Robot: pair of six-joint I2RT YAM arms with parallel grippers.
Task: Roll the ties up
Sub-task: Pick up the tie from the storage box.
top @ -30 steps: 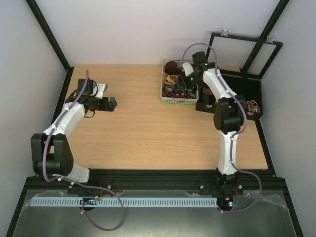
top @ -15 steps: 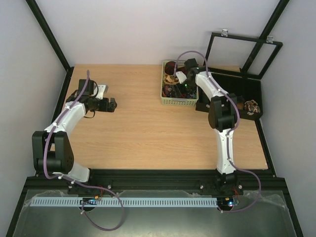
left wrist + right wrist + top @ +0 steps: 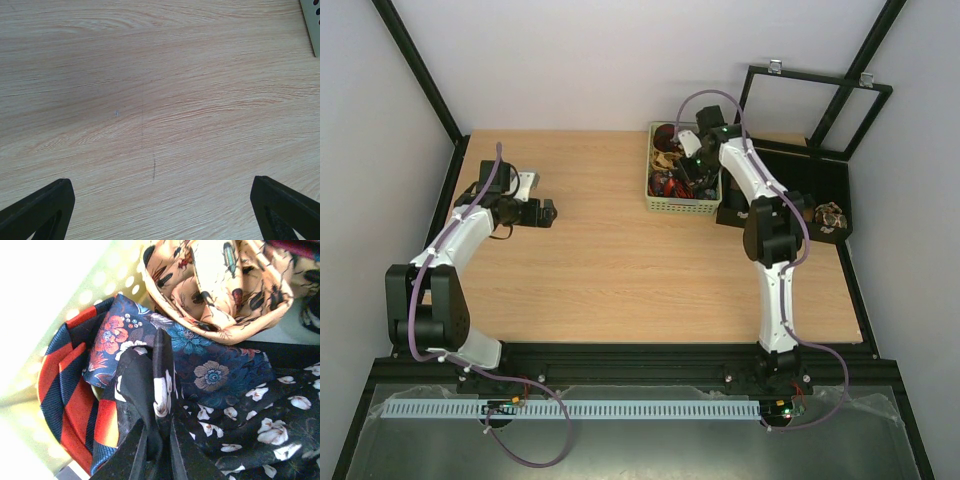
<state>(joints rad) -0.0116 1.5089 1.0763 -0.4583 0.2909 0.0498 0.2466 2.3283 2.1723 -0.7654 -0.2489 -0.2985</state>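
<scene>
Several ties (image 3: 670,160) lie heaped in a pale green basket (image 3: 684,206) at the back of the table. My right gripper (image 3: 692,172) reaches down into it. In the right wrist view my right gripper (image 3: 159,440) is shut on a bunched fold of a black tie with white flowers (image 3: 150,380). Around that tie lie a blue floral tie (image 3: 200,365), a beige insect-print tie (image 3: 220,285) and a red and navy striped tie (image 3: 75,400). My left gripper (image 3: 552,212) hovers open over bare wood at the left, its fingertips (image 3: 45,205) wide apart with nothing between them.
A black tray (image 3: 820,185) stands right of the basket and holds rolled ties. A black frame (image 3: 820,100) leans behind it. The basket's perforated wall (image 3: 75,280) is close on the right gripper's left side.
My right gripper has gone from open to shut, pinching the black flowered tie inside the basket, after shifting slightly within it. The left arm has not moved.
</scene>
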